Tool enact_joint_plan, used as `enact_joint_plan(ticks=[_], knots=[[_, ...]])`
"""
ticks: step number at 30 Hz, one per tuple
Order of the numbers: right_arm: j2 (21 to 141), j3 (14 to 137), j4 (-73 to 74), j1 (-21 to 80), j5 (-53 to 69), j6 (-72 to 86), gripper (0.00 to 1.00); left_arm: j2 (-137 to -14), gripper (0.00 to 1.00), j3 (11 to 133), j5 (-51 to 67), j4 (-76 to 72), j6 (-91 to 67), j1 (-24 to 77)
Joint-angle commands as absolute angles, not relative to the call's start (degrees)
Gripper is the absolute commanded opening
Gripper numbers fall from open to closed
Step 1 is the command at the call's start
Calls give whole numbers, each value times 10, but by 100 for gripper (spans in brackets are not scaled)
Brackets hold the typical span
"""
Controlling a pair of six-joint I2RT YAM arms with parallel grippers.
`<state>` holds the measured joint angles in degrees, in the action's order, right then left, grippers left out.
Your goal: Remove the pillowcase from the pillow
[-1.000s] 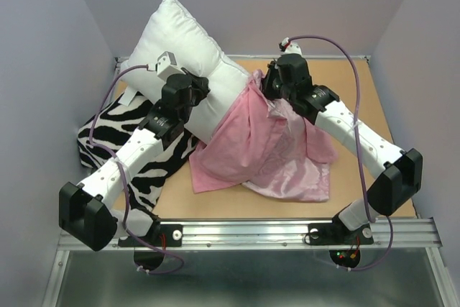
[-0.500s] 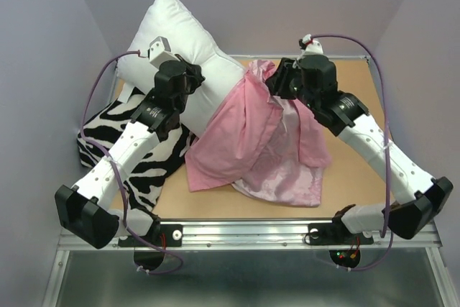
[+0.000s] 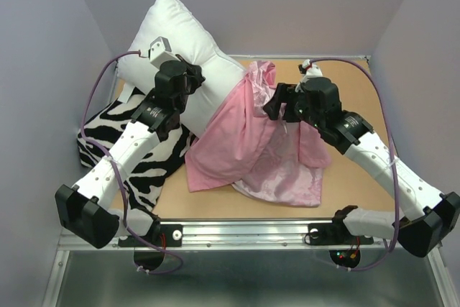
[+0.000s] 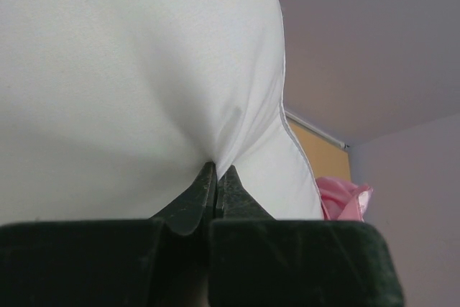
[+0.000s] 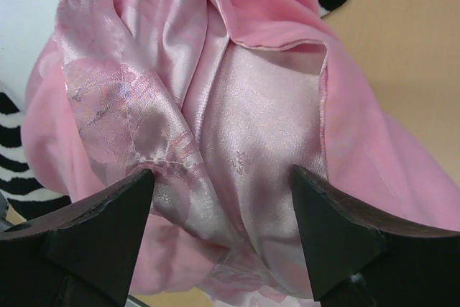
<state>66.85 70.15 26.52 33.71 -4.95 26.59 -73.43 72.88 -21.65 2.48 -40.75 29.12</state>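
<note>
The white pillow (image 3: 188, 47) leans up at the back left, its lower right end still inside the pink pillowcase (image 3: 248, 141). My left gripper (image 3: 192, 77) is shut on a pinch of the pillow's white cloth (image 4: 215, 156), seen close in the left wrist view. The pillowcase lies crumpled on the table, partly turned inside out, its shiny rose-patterned side (image 5: 237, 149) filling the right wrist view. My right gripper (image 3: 277, 102) hovers open just over that fabric, jaws wide apart with nothing clamped between them (image 5: 223, 177).
A zebra-striped pillow (image 3: 118, 138) lies at the left under my left arm. The wooden table (image 3: 352, 84) shows bare at the right. Purple walls close in the back and sides; a metal rail (image 3: 287, 231) runs along the near edge.
My right gripper has opened and let go of the pillowcase, then drawn back toward the near right. The pink fabric has slumped down. My left gripper still holds the pillow, raised slightly.
</note>
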Motion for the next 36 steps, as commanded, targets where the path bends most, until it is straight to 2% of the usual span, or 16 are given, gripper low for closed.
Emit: enact_joint_plan(ticks=[1, 7, 10, 13, 14, 19, 24, 30, 36], knots=[[676, 693, 214, 333, -10, 258, 82, -722, 0, 755, -249, -64, -394, 280], [676, 713, 204, 333, 16, 269, 80, -723, 0, 760, -250, -64, -388, 280], [684, 709, 191, 333, 48, 284, 70, -727, 0, 765, -247, -69, -390, 280], [693, 694, 188, 335, 59, 289, 48, -733, 0, 777, -244, -71, -389, 280], [686, 687, 189, 334, 54, 289, 30, -736, 0, 780, -244, -72, -388, 280], [630, 666, 245, 334, -51, 299, 1, -748, 0, 820, -272, -73, -363, 275], [552, 619, 319, 333, -137, 315, 0, -760, 0, 869, -261, -75, -355, 223], [480, 565, 373, 333, -186, 344, 1, -790, 0, 948, -242, -68, -319, 164], [432, 583, 424, 334, -220, 356, 1, -820, 0, 991, -217, -63, -316, 125]])
